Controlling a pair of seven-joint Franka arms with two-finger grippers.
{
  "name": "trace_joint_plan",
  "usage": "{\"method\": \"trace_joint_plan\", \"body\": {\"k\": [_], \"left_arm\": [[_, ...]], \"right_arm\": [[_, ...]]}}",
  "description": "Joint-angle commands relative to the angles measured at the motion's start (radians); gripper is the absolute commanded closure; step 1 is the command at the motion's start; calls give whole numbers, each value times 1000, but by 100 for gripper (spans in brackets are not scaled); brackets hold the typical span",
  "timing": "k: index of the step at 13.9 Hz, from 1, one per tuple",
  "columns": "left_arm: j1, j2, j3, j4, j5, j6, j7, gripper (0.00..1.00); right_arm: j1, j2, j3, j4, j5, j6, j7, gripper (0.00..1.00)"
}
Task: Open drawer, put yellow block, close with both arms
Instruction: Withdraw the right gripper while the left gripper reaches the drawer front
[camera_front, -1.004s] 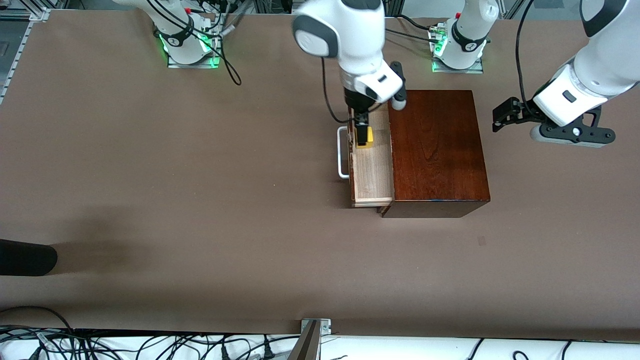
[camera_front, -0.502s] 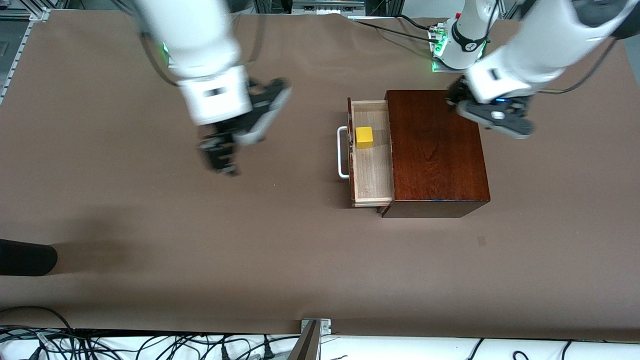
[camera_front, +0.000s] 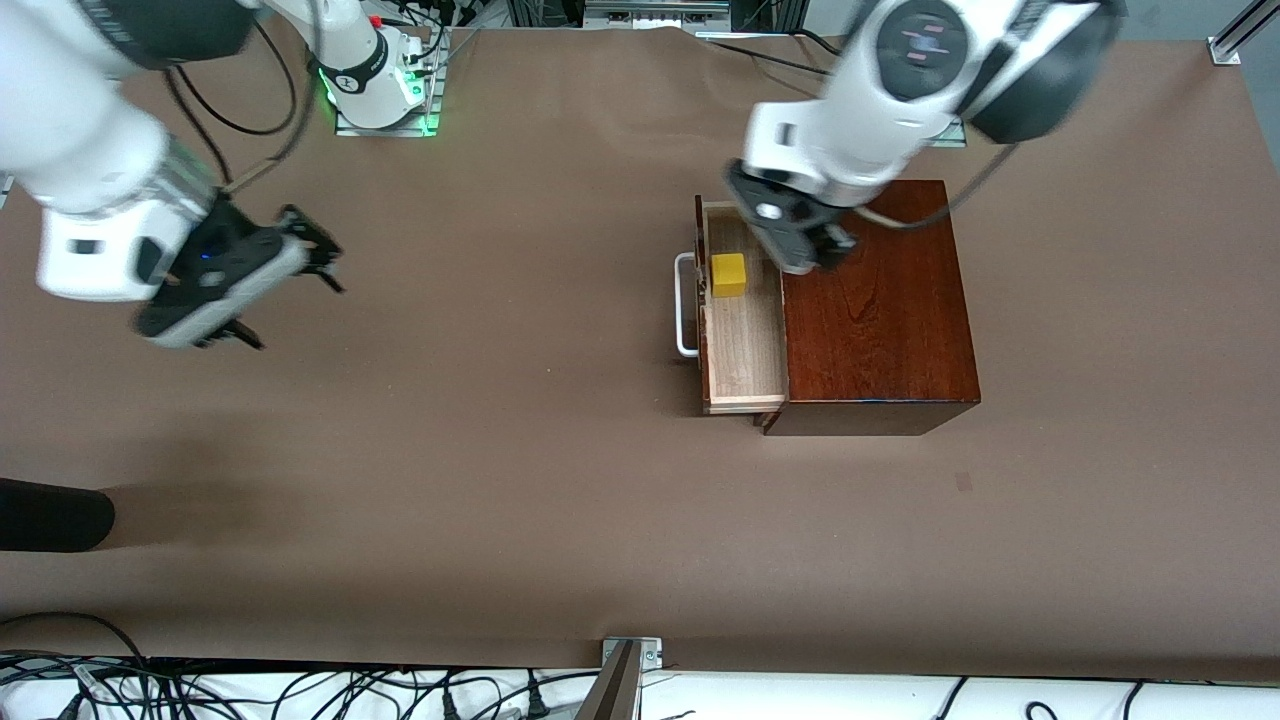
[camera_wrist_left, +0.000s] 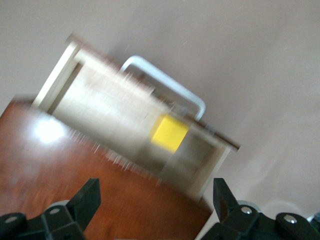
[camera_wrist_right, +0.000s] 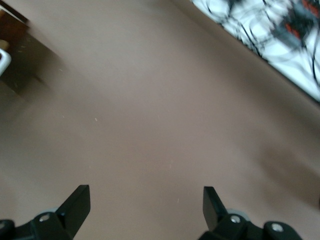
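The drawer (camera_front: 745, 340) stands pulled out of the mahogany box (camera_front: 880, 320), with its white handle (camera_front: 686, 310) toward the right arm's end of the table. The yellow block (camera_front: 729, 274) lies loose in the drawer on the pale wood. My left gripper (camera_front: 805, 245) hangs open over the seam between box top and drawer. The left wrist view shows the yellow block (camera_wrist_left: 170, 134), the drawer (camera_wrist_left: 115, 107), the handle (camera_wrist_left: 165, 82) and the box (camera_wrist_left: 65, 175) under the left gripper (camera_wrist_left: 156, 200). My right gripper (camera_front: 318, 255) is open over bare table, well away from the drawer; the right gripper (camera_wrist_right: 146, 200) holds nothing.
A dark rounded object (camera_front: 50, 515) pokes in over the table edge at the right arm's end, near the front camera. Cables (camera_front: 300, 690) and a metal bracket (camera_front: 630, 655) line the nearest edge. Both arm bases (camera_front: 380, 90) stand along the farthest edge.
My right gripper let go of the yellow block in the drawer and swung away toward its own end of the table. The left arm came in over the box to the drawer.
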Motion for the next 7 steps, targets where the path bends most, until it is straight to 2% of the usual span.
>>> {"method": "trace_joint_plan", "body": {"k": [1, 4, 7], "left_arm": [[-69, 112, -17, 68, -30, 89, 171, 0], [-104, 246, -75, 107, -12, 249, 284, 0], [-159, 353, -78, 118, 176, 324, 327, 0]], "right_arm": [[-15, -145, -46, -208, 26, 40, 39, 0], [-59, -214, -63, -310, 27, 67, 46, 0], [-59, -208, -94, -315, 26, 69, 49, 0]]}}
